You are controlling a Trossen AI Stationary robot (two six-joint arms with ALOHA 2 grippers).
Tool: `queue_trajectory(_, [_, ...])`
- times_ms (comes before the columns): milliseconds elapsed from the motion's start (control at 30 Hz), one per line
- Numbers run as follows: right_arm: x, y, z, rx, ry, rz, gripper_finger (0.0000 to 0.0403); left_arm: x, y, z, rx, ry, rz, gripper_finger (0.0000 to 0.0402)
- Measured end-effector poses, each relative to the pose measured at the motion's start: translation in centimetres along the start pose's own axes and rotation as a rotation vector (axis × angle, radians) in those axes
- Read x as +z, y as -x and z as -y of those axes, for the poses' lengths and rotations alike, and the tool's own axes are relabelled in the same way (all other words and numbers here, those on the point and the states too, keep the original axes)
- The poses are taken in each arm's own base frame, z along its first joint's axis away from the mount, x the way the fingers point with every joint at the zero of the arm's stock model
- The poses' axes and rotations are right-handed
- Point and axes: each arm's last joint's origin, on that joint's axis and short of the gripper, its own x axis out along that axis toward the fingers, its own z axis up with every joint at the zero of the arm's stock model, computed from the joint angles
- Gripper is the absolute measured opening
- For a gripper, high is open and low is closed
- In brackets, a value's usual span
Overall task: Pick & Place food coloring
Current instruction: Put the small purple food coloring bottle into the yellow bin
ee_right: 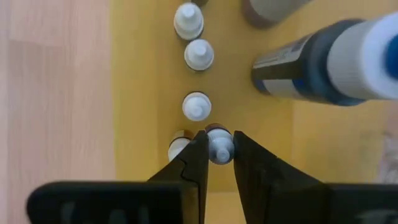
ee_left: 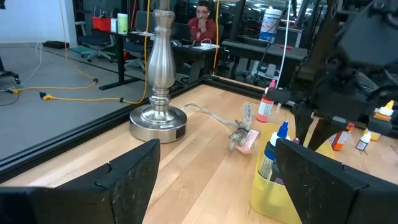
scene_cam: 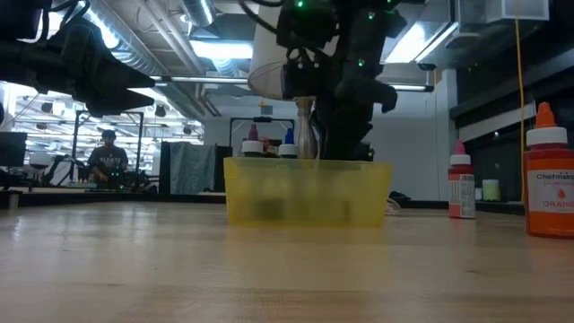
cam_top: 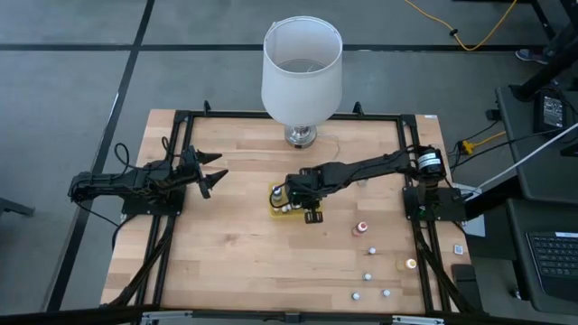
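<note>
A flat yellow tray [cam_top: 282, 209] lies mid-table and holds several tiny food coloring bottles [ee_right: 196, 106] standing upright, plus a dark blue one [ee_right: 323, 62] standing too. My right gripper [ee_right: 219, 138] points steeply down into the tray, shut on one white-topped bottle [ee_right: 219, 151]. In the low view its fingers [scene_cam: 345, 144] drop behind the tray's near wall [scene_cam: 308, 191]. More bottles [cam_top: 362, 228] stand loose on the table's near right. My left gripper [cam_top: 215, 171] waits open near the left edge, holding nothing. My right gripper pinches the bottle's white top [ee_right: 219, 154] between its two fingertips, coming from above and pointing steeply down. The bottle stands upright in the hold, over the tray floor beside another bottle [ee_right: 179, 148]. The tray wall hides whether its base rests on the floor.
A lamp with a big white shade [cam_top: 302, 68] stands at the table's far edge, its metal base [ee_left: 158, 121] beside a crumpled wrapper [ee_left: 244, 138]. Red-topped [scene_cam: 461, 184] and orange [scene_cam: 549, 170] bottles stand to the right. People sit in the room beyond.
</note>
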Motion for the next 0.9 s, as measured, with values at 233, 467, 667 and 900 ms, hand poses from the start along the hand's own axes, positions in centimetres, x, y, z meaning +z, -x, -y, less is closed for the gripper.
queue_trajectory(233, [-0.8,-1.3,-0.3,0.014,0.002,-0.003,0.0066,0.0,0.0,0.0,0.0,0.0,0.0,0.0313])
queue_trajectory(467, [-1.0,-1.6,-0.9,0.032,-0.007,0.007,0.007,0.0,0.0,0.0,0.0,0.0,0.0,0.0311])
queue_trajectory(667, [-0.9,-1.6,-0.8,0.029,-0.009,0.016,0.0071,0.0,0.0,0.0,0.0,0.0,0.0,0.0311])
queue_trajectory(900, [-0.9,-1.6,-0.8,0.029,-0.003,0.019,0.0071,0.0,0.0,0.0,0.0,0.0,0.0,0.0313])
